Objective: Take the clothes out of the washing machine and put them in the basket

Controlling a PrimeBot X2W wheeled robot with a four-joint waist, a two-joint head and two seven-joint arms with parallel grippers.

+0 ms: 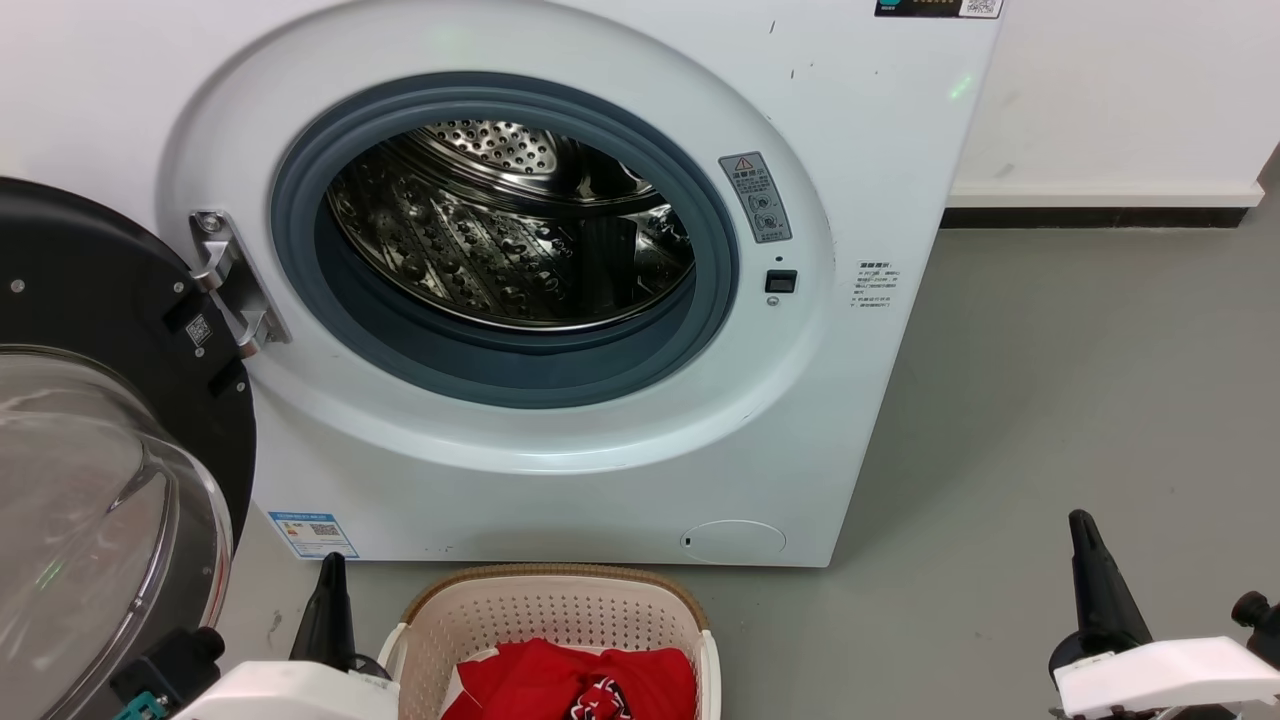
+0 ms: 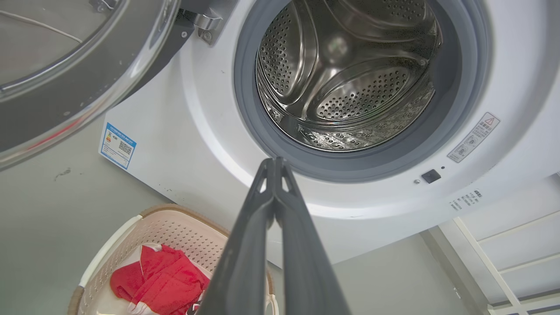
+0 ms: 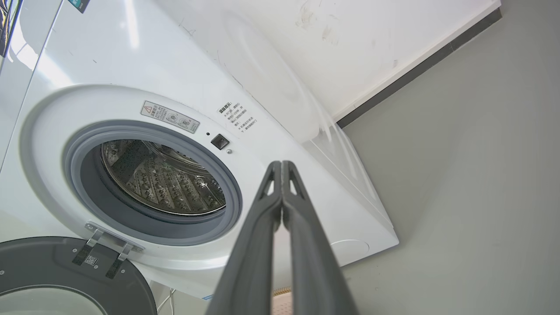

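Observation:
The white washing machine [image 1: 560, 480] stands with its door [image 1: 90, 430] swung open to the left, and its steel drum [image 1: 510, 230] holds nothing that I can see. Red clothes [image 1: 580, 682], one with a black-and-white print, lie in the cream basket [image 1: 550, 605] on the floor in front of the washer. My left gripper [image 1: 333, 575] is shut and empty just left of the basket. In the left wrist view the left gripper [image 2: 274, 162] points at the port's lower rim. My right gripper [image 1: 1082, 530] is shut and empty far right over the floor; in its wrist view the right gripper [image 3: 281, 165] has touching tips.
The open glass door takes up the left side near my left arm. Grey floor [image 1: 1080, 380] stretches to the right of the washer up to a white wall with a dark skirting [image 1: 1095, 216]. A white frame [image 2: 503, 245] shows low at the right in the left wrist view.

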